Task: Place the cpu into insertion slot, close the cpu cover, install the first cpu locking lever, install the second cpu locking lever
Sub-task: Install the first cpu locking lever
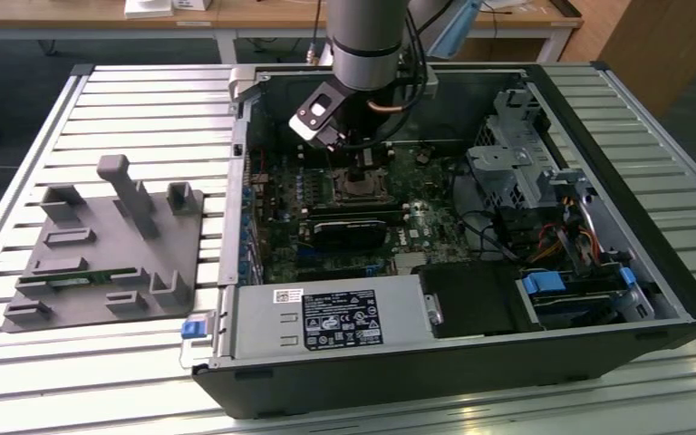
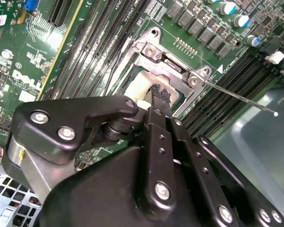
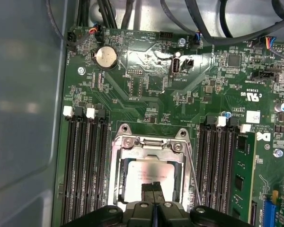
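At twelve o'clock from the exterior view's black rectangular card (image 1: 348,231), the black gripper (image 3: 154,188), jaws clenched, overhangs the silver square cpu (image 3: 137,172). Off-centre pressure could skew it.

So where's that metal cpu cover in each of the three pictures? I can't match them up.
Exterior view: the cpu cover lies inside the open computer case, just below the gripper.
First wrist view: the cpu cover sits between two banks of black memory slots, at the gripper tips.
Second wrist view: the cpu cover is seen slantwise, just beyond the gripper.
Shared landmark: the gripper tips over the cover's window.
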`<state>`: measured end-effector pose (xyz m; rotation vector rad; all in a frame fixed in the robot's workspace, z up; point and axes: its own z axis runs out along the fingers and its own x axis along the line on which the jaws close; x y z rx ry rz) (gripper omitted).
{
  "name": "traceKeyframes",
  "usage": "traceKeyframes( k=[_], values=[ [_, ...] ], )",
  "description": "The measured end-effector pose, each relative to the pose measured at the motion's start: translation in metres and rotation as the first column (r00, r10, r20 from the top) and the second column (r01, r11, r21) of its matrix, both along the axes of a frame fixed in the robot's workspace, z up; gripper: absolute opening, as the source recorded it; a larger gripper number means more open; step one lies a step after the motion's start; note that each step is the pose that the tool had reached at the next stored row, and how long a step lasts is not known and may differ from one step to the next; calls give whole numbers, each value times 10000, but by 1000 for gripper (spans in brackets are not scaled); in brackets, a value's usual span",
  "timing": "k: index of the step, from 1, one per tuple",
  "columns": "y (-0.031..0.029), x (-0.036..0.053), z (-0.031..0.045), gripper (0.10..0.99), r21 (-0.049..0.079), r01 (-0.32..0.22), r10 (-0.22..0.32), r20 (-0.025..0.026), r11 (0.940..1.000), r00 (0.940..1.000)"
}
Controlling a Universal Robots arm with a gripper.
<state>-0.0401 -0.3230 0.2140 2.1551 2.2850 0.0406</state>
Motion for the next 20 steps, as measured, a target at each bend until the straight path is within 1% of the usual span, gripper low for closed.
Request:
traceKeyframes(
  k=[5, 9, 12, 20],
  values=[
    [0, 0, 61, 106, 2, 0, 0, 2, 10000, 10000],
    [0, 0, 131, 106, 1, 0, 0, 0, 10000, 10000],
    [0, 0, 196, 106, 1, 0, 0, 1, 10000, 10000],
    [0, 0, 414, 106, 1, 0, 0, 0, 10000, 10000]
  ],
)
